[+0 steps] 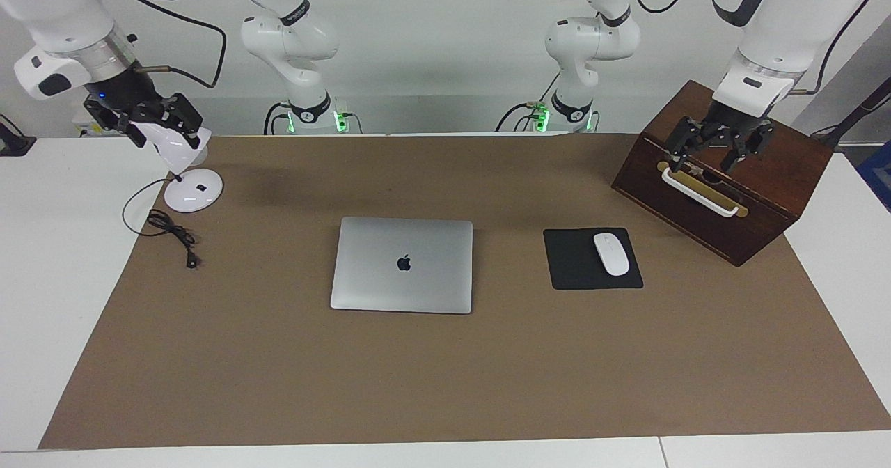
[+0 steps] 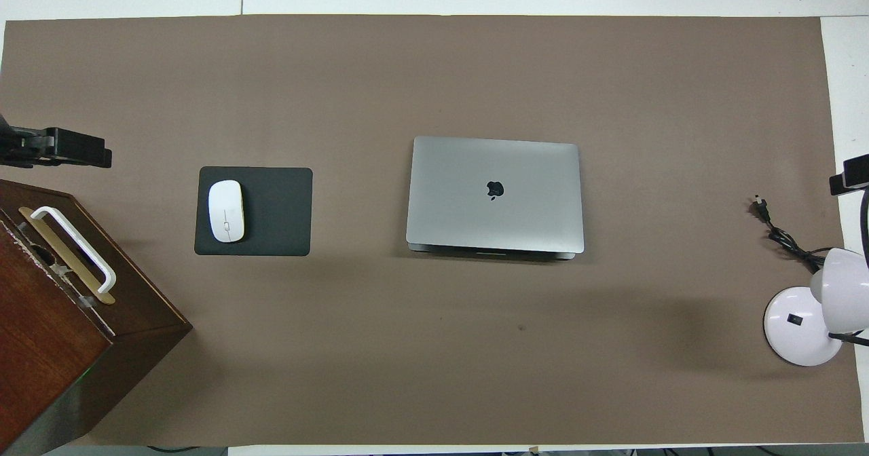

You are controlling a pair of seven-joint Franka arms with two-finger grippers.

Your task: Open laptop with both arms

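The laptop [image 1: 402,264] lies shut and flat in the middle of the brown mat [image 1: 445,384], its lid with the dark apple logo facing up. It also shows in the overhead view [image 2: 494,195], where its base edge is visible under the lid on the side nearer to the robots. My left gripper [image 1: 717,149] hangs open and empty beside the wooden box [image 1: 766,203], well away from the laptop. My right gripper [image 1: 170,120] hangs beside the white desk lamp [image 1: 193,189] at the right arm's end of the table, also well away from the laptop.
A black mouse pad [image 1: 578,266] with a white mouse [image 1: 610,253] lies beside the laptop toward the left arm's end. The wooden box has a white handle [image 2: 75,245]. A black cable [image 1: 170,235] trails from the lamp's base [image 2: 801,327].
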